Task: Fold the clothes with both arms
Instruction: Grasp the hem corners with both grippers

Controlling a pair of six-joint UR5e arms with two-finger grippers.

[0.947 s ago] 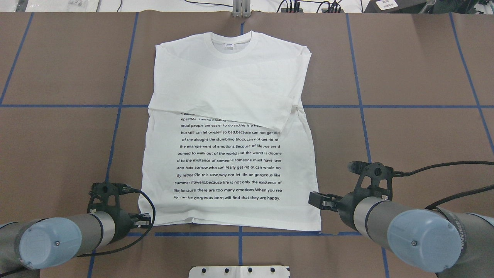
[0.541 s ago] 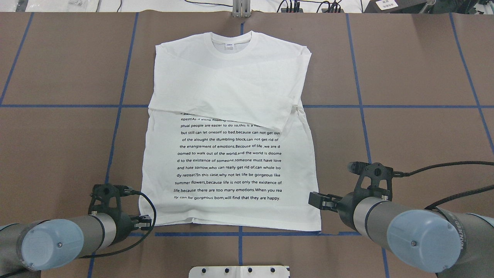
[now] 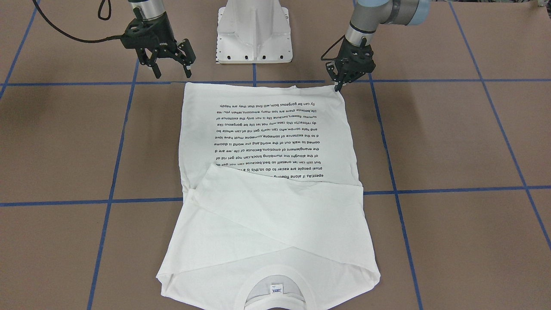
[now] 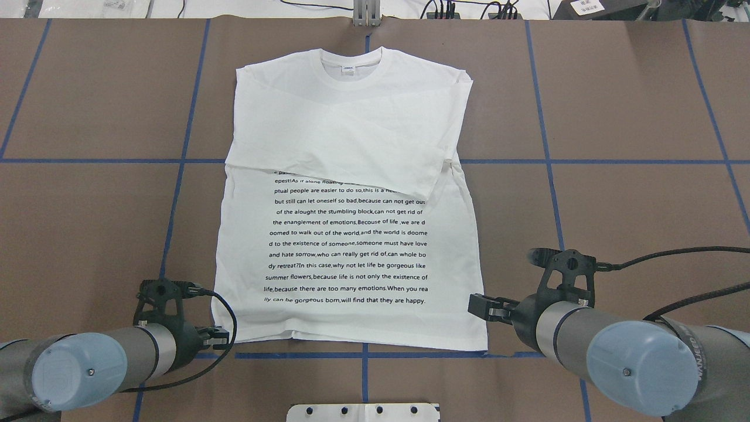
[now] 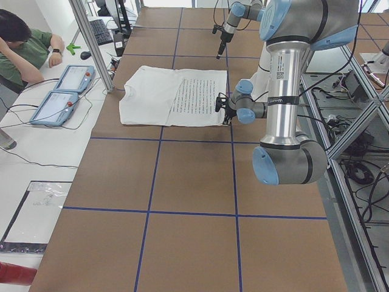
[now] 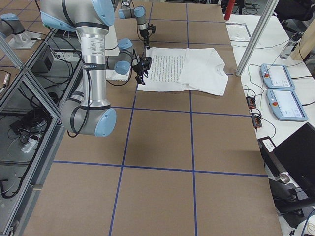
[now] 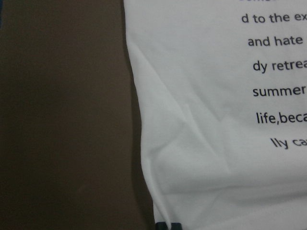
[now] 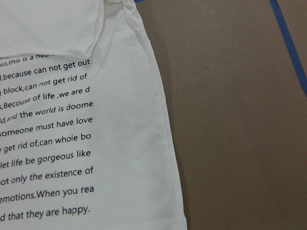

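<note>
Left hand (image 4: 221, 337) shifted slightly; shirt (image 4: 351, 246) lies flat, sleeves (image 4: 363, 152) folded across.

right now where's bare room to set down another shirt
Bare table runs wide on both sides of the shirt. It is crowded along the near hem: left fingers and right fingers by its corners, white base between.

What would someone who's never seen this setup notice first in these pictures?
A white long-sleeved cotton shirt lies flat in the middle of the brown, blue-taped table, its sleeves folded across the chest above a block of small black printed text. At the hem end nearest the robot are two black claws: the left claw pinched narrow at one corner, the right claw spread open by the other.
</note>
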